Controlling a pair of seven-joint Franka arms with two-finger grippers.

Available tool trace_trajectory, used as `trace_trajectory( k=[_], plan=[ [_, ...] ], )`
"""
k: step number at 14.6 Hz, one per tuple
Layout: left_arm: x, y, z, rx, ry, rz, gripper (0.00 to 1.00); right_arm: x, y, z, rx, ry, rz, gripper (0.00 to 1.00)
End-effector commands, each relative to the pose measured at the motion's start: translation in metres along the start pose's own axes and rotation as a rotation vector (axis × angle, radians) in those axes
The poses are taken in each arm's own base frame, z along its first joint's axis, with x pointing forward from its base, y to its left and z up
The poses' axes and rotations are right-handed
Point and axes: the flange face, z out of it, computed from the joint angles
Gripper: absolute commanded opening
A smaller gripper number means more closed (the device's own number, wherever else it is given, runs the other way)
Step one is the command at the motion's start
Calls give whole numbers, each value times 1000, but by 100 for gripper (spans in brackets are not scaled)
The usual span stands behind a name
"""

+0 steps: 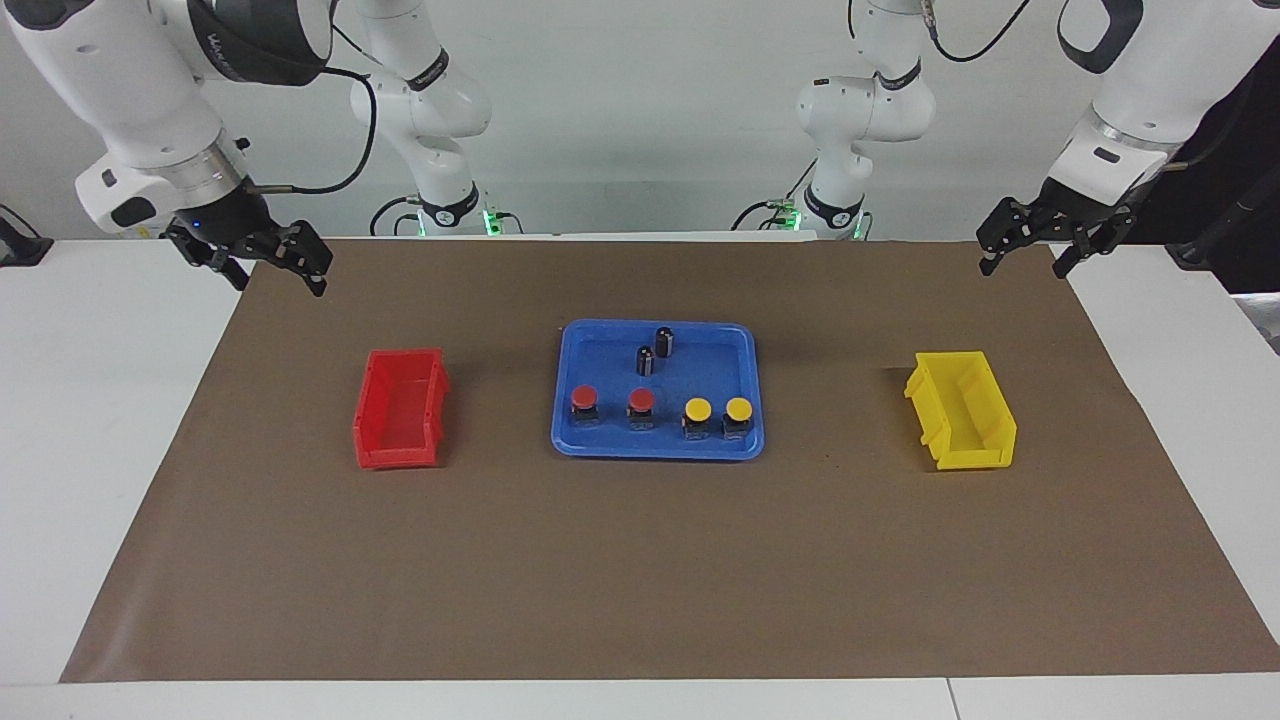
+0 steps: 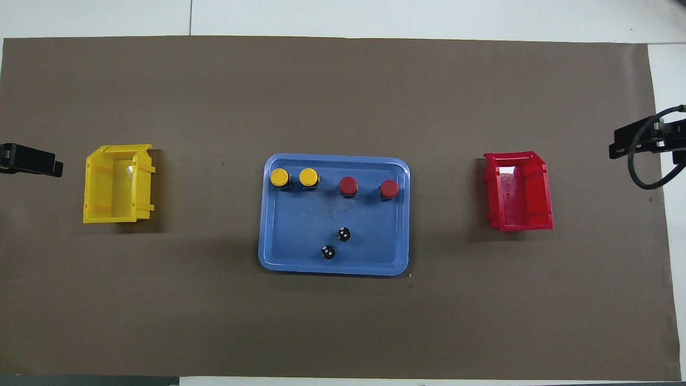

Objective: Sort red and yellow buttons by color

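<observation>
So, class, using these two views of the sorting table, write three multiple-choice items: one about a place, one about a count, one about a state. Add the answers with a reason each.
1. Where are the buttons?
A. in the red bin
B. on the blue tray
C. on the brown mat

2. How many yellow buttons are there?
A. one
B. two
C. four

3. What state is the yellow bin in?
A. empty
B. holding one button
C. tipped over

Answers:
1 B: all four stand in a row on the blue tray.
2 B: the yellow buttons sit side by side next to the red buttons.
3 A: the yellow bin shows only its bare floor, and so does the red bin.
</observation>
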Motion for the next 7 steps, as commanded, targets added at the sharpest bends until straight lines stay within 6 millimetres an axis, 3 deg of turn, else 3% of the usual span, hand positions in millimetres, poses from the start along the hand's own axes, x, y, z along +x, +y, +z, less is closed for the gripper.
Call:
trace_trajectory(
  k=[1,7],
  plan=[
    [-6,-2,-4,0,-6,4,100,-2,1,-1,9,-10,-16,100],
    [-5,1,-5,0,-12,13,100,-2,2,-1,9,-9,-10,100]
  ],
)
